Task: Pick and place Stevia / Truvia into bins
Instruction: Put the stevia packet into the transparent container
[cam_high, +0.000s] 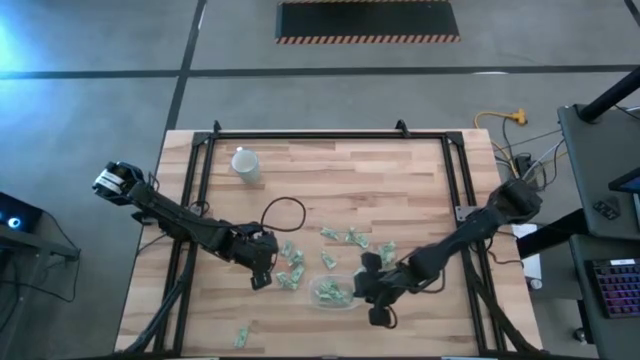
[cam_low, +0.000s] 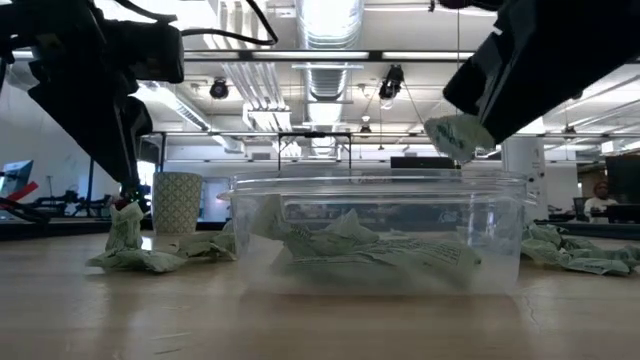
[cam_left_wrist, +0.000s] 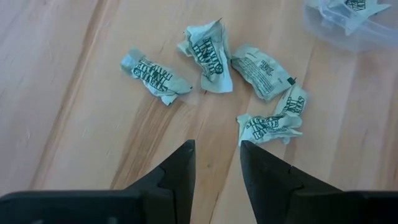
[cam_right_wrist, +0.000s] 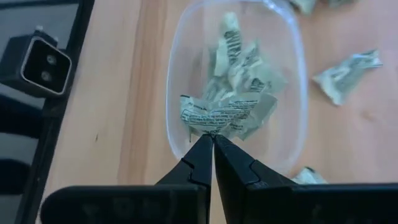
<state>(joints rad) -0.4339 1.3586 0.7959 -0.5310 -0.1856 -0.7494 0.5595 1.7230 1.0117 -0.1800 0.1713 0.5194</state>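
Crumpled pale green and white sachets lie loose on the wooden table (cam_high: 330, 190): a cluster (cam_high: 290, 268) by my left gripper (cam_high: 262, 274), more (cam_high: 350, 238) beyond the bin. My left gripper (cam_left_wrist: 216, 146) is open, low over the table, with several sachets (cam_left_wrist: 205, 57) just ahead; the closest (cam_left_wrist: 268, 126) lies right at one fingertip. The clear bin (cam_high: 335, 292) (cam_low: 250, 230) rests flat and holds several sachets (cam_right_wrist: 245, 68). My right gripper (cam_right_wrist: 212, 138) is shut on one sachet over the bin. My right gripper pinches a crumpled sachet (cam_right_wrist: 217, 113) by one edge between its two fingertips. The fingers slant down from the table's right side. The sachet (cam_low: 455, 135) is lifted clear and hangs above the bin's rim (cam_low: 500, 182), over the sachets inside.
A white paper cup (cam_high: 245, 163) (cam_low: 177, 202) stands at the far left of the table. A black cable loop (cam_high: 283, 212) on my left arm sticks out above the table. One lone sachet (cam_high: 241, 337) sits near the near edge. A black metal frame (cam_high: 200, 200) borders the table's sides.
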